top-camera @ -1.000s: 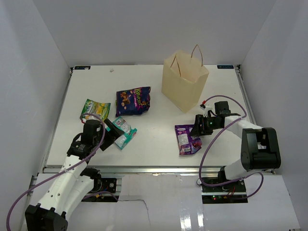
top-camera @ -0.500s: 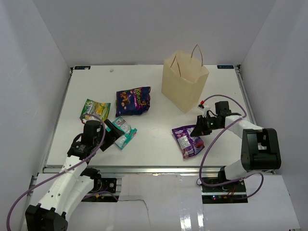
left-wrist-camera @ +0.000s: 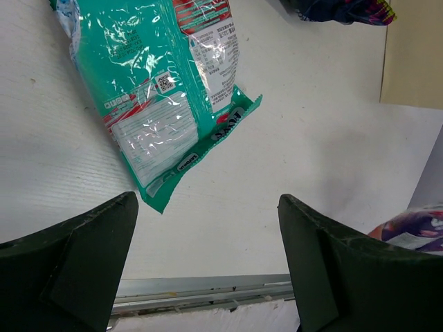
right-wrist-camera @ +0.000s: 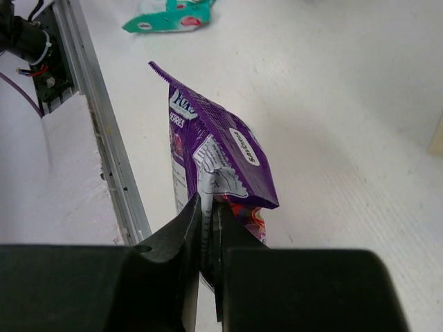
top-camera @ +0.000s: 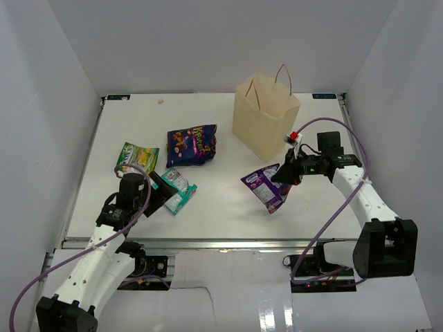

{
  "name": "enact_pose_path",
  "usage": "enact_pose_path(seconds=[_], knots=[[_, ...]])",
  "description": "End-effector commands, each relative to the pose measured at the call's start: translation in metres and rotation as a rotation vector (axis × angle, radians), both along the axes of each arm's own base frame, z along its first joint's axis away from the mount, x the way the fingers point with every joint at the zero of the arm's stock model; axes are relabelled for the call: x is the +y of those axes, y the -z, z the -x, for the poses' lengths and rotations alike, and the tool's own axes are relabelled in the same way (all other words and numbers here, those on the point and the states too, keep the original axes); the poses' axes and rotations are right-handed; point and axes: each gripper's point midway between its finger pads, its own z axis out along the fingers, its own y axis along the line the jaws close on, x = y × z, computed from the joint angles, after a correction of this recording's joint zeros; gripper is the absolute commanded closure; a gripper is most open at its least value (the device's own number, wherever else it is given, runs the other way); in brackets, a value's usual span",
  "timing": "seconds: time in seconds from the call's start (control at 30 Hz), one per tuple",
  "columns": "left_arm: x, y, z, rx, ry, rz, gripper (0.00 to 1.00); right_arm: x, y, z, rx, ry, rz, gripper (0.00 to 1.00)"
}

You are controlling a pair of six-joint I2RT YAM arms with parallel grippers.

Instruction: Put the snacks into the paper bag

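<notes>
One second ago the small purple packet (top-camera: 266, 187) was lying flat on the table (top-camera: 221, 207), right of centre in the top view. Now the right gripper (top-camera: 284, 173) has raised it, and it hangs tilted just in front of the paper bag (top-camera: 265, 122), lower than the bag's open top. The jaws are pressed together on the packet's edge. I judge the pick is done, and the carry over the bag remains. The left gripper (left-wrist-camera: 208, 266) has not moved. Its jaws stand apart beside the teal packet (left-wrist-camera: 166, 90), lower left.
</notes>
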Motion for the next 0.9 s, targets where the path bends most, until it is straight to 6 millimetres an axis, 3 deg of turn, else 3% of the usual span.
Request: enact_pose_path(seconds=[0.0,0.1,0.13,0.23,0.27,0.33,0.37,0.43,0.47,0.53,0.57,0.67,0.7,0.87], knots=[[0.003,-0.008,-0.007,-0.019,-0.014,-0.014,0.07,0.016,-0.050,0.005,-0.152,-0.102,-0.086,0.92],[0.003,-0.007,-0.007,-0.012,-0.018,-0.015,0.07,0.023,-0.086,0.003,-0.234,-0.121,-0.127,0.92],[0.004,-0.007,-0.008,-0.014,-0.023,-0.014,0.07,0.026,-0.109,-0.004,-0.282,-0.112,-0.149,0.92],[0.004,-0.007,-0.008,-0.012,-0.026,-0.014,0.07,0.030,-0.151,-0.015,-0.364,-0.099,-0.190,0.92],[0.004,-0.006,-0.008,-0.010,-0.026,-0.014,0.07,0.032,-0.181,-0.023,-0.417,-0.084,-0.217,0.92],[0.004,-0.005,-0.009,-0.004,-0.026,-0.016,0.07,0.033,-0.211,-0.032,-0.464,-0.064,-0.241,0.92],[0.003,-0.005,-0.009,-0.004,-0.024,-0.016,0.07,0.035,-0.241,-0.040,-0.508,-0.051,-0.265,0.92],[0.003,-0.003,-0.009,0.003,-0.020,-0.017,0.07,0.036,-0.266,-0.055,-0.540,-0.021,-0.285,0.92],[0.003,-0.003,-0.010,0.002,-0.021,-0.019,0.07,0.036,-0.298,-0.059,-0.623,-0.013,-0.305,0.92],[0.003,-0.001,-0.010,0.006,-0.020,-0.018,0.07,0.035,-0.316,-0.082,-0.621,0.055,-0.319,0.92],[0.002,0.000,-0.009,0.007,-0.018,-0.016,0.07,0.032,-0.346,-0.088,-0.684,0.101,-0.333,0.92],[0.001,0.002,-0.009,0.011,-0.016,-0.012,0.07,0.028,-0.362,-0.127,-0.704,0.202,-0.328,0.92],[0.002,0.003,-0.010,0.012,-0.018,-0.013,0.07,0.021,-0.381,-0.136,-0.753,0.264,-0.329,0.92],[0.003,0.006,-0.009,0.020,-0.030,-0.015,0.07,0.006,-0.379,-0.196,-0.790,0.438,-0.280,0.92]])
